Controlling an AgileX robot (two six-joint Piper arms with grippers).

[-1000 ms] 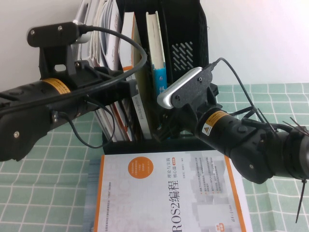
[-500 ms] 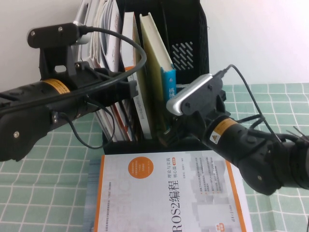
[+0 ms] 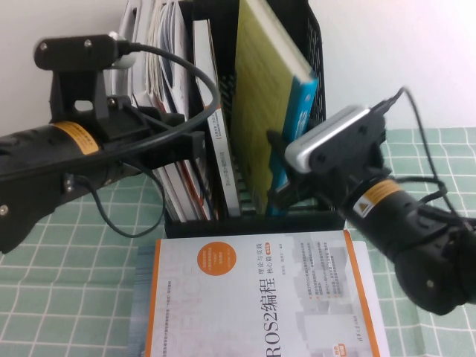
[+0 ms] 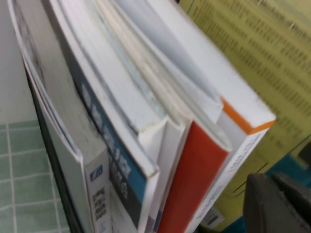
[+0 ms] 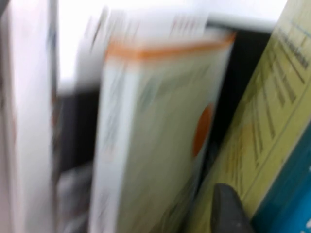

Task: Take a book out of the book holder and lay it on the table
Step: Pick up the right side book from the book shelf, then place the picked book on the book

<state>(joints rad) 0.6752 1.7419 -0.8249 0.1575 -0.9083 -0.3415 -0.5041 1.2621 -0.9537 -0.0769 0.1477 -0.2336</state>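
- High view: right gripper [image 3: 277, 195] sits at the lower blue spine of the book [image 3: 268, 82], closed on it; the yellow-green book tilts up out of the book holder [image 3: 316, 89].
- Just below the gripper, a white book [image 3: 253, 297] reading "ROS2" lies on the table [image 3: 44, 297].
- Left gripper [image 3: 195, 145] presses the white, orange-banded books [image 3: 212, 134] beside it; its fingers are closed.

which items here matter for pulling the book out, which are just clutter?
Job: book, tilted, partly out of the book holder; right gripper at its lower spine; table.

Clutter: ROS2 book lying flat in front; other books in the rack; left gripper beside them.
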